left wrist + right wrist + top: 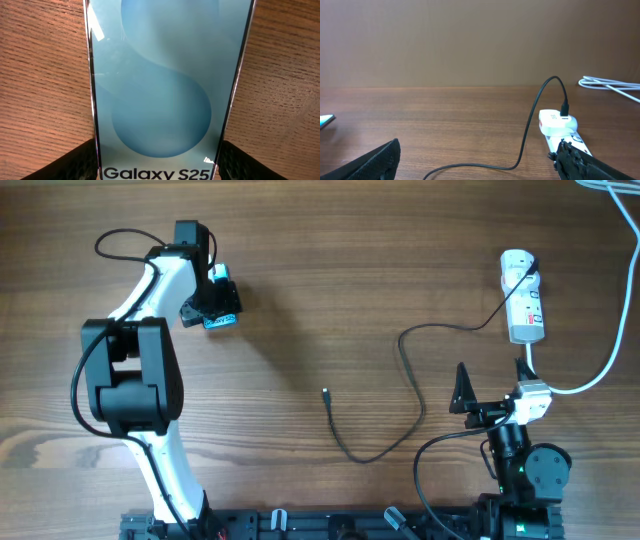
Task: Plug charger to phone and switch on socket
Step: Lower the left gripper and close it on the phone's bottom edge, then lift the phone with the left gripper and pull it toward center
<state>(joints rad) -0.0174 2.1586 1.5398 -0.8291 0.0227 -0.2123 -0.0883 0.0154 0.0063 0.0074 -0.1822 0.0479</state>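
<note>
The phone (160, 80), light blue screen with "Galaxy S25" text, lies flat on the wooden table at the far left (221, 320). My left gripper (157, 162) is shut on its two long edges (213, 302). The socket (523, 300), a white power strip, lies at the far right. It also shows in the right wrist view (559, 123). The charger (412, 385), a thin black cable, runs from the socket in a loop to its plug tip (326, 392) lying mid-table. My right gripper (492, 387) is open and empty just below the socket (477, 160).
A thick white cord (612, 355) runs from the socket's near end along the right table edge to the far corner, and shows in the right wrist view (610, 85). The left arm's body (130, 380) stands over the left side.
</note>
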